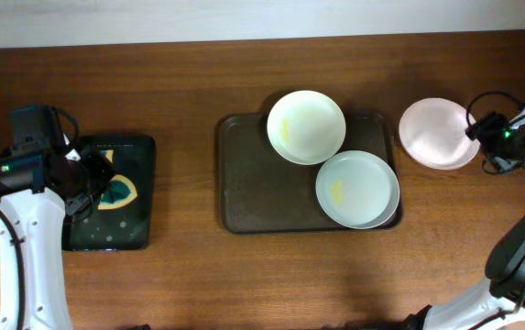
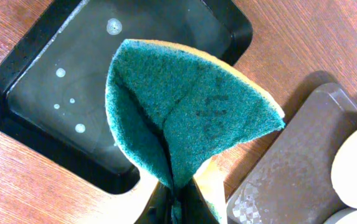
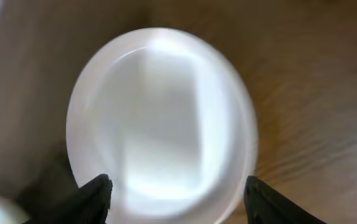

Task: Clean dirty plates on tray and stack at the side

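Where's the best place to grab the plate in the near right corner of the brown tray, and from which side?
Pinch the plate by its right rim, coming in from the right. It lies flat and shallow, so only the thin edge offers a hold; there it seems to overhang the tray rim, while the other plate crowds its far left.

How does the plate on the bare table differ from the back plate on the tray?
The table plate lies off the tray, to its right; the back plate sits on it, overhanging its far rim. The back plate has a yellow smear; the table plate shows none. Both are round, but the back plate is white and the table plate pale pink.
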